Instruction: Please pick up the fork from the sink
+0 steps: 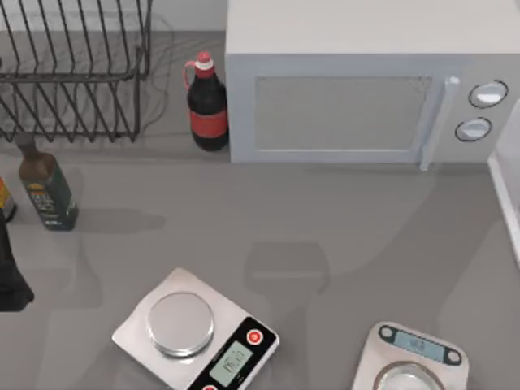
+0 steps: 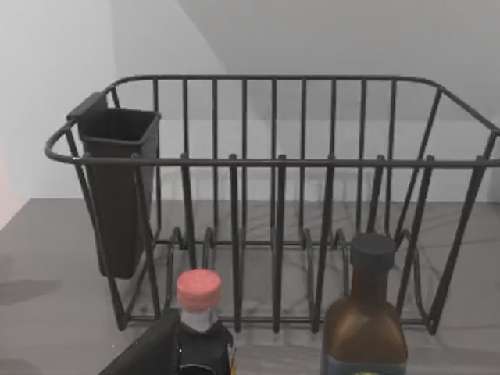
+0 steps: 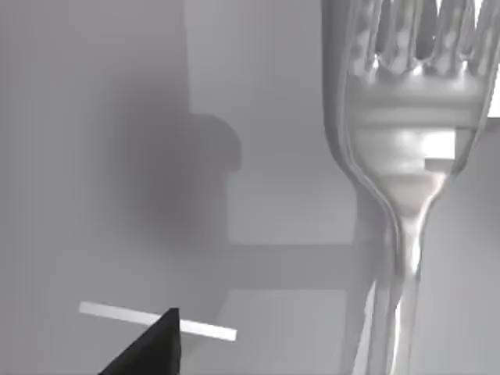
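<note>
The fork (image 3: 402, 156) is shiny silver-grey metal and looms very close in the right wrist view, upright, its tines at the picture's upper edge and its narrow handle running off the lower edge. A dark part of my right gripper (image 3: 148, 348) pokes in beside it, apart from the handle. Whether the fork is held I cannot tell. The sink is partly in view. My left arm (image 1: 10, 280) is parked at the table's far left edge.
A black wire dish rack (image 1: 73, 73) with a dark cup (image 2: 117, 187) stands back left. Beside it are a cola bottle (image 1: 207, 106) and a microwave (image 1: 357, 97). A brown bottle (image 1: 47, 191) stands left. Two scales (image 1: 195, 337) (image 1: 410, 361) sit in front.
</note>
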Robot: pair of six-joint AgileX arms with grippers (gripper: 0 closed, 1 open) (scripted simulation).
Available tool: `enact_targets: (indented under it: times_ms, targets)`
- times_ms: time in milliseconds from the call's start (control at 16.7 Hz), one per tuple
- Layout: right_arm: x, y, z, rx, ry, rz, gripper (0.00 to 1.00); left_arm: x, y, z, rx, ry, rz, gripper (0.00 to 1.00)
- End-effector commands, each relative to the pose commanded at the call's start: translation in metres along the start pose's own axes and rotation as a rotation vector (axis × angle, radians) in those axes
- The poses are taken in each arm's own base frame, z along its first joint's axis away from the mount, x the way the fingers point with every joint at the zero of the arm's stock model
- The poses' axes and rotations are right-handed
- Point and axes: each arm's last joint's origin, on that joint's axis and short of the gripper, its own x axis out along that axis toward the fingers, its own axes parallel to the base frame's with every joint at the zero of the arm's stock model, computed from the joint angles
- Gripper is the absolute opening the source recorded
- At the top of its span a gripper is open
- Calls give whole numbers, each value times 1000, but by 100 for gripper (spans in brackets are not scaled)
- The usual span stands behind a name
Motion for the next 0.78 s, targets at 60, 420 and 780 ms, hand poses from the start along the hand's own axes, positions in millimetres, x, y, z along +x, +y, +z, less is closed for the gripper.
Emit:
enact_targets:
  times_ms: [60,420,780]
  targets:
    - [14,0,-2,1,4,1,100,0,0,0,0,0,0,100]
    - [38,1,-8,2,21,5,100,0,0,0,0,0,0,100]
    - [38,1,-8,2,21,5,55,0,0,0,0,0,0,100]
